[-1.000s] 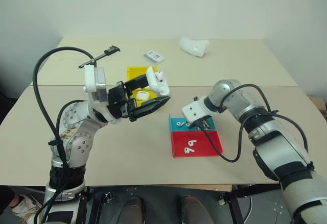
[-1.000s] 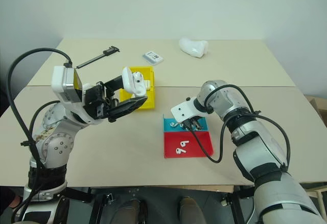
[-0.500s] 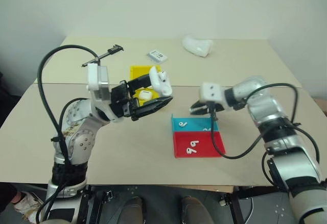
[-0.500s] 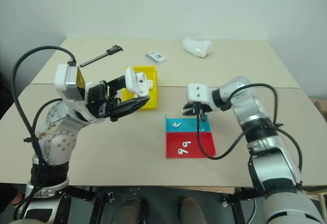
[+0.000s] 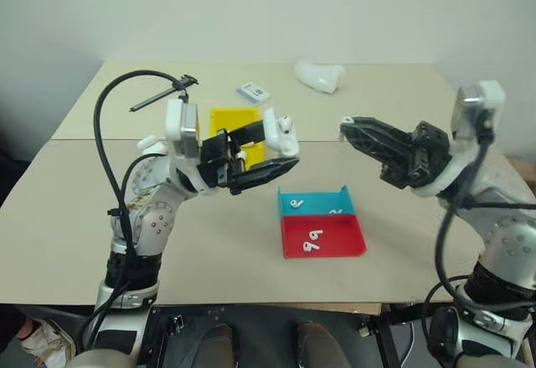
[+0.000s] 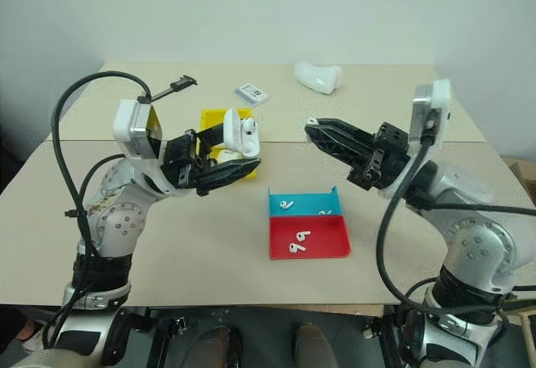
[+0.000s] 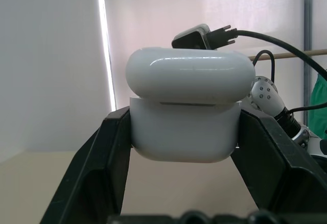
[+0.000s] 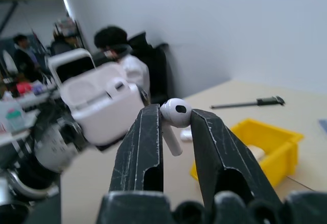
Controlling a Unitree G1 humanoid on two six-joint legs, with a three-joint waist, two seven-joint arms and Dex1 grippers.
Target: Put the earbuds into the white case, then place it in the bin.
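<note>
My left hand (image 5: pixel 266 152) grips the open white case (image 5: pixel 279 133). My right hand (image 8: pixel 176 127) pinches an earbud (image 8: pixel 175 116). Next I must drop it gently into the case.

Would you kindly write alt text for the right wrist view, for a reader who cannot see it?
The right gripper pinches a white earbud between its two black fingers, facing the white case, which the left gripper holds with its lid open. Behind them the yellow bin sits on the table.
</note>
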